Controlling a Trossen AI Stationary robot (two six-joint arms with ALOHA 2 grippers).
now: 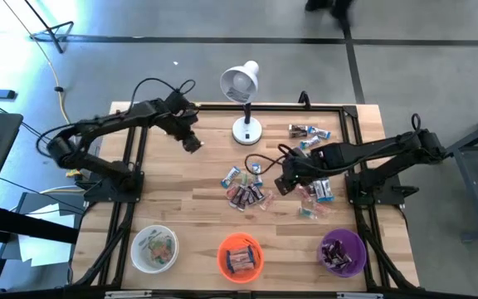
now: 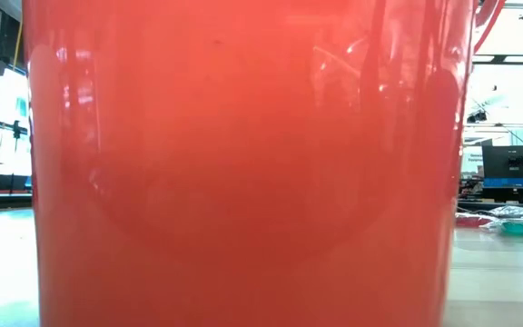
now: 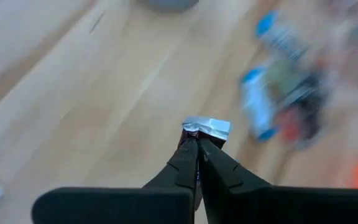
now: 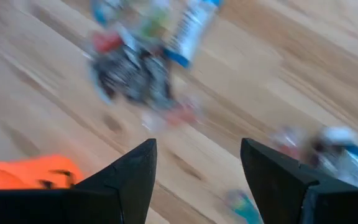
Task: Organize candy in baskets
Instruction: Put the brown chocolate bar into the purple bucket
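Left wrist view: left gripper [image 3: 197,144] pinching crinkled silver candy [image 3: 207,127].

Table partly hidden behind orange basket [image 2: 243,163]

Grey floor [image 1: 421,50] surrounds the wooden table [image 1: 181,191].

Almost no legible text anywhere: candy [image 1: 244,194] wrappers too blurred or small for lettering, and the distant dark screen [image 2: 509,162] beyond the table shows only unreadable marks.
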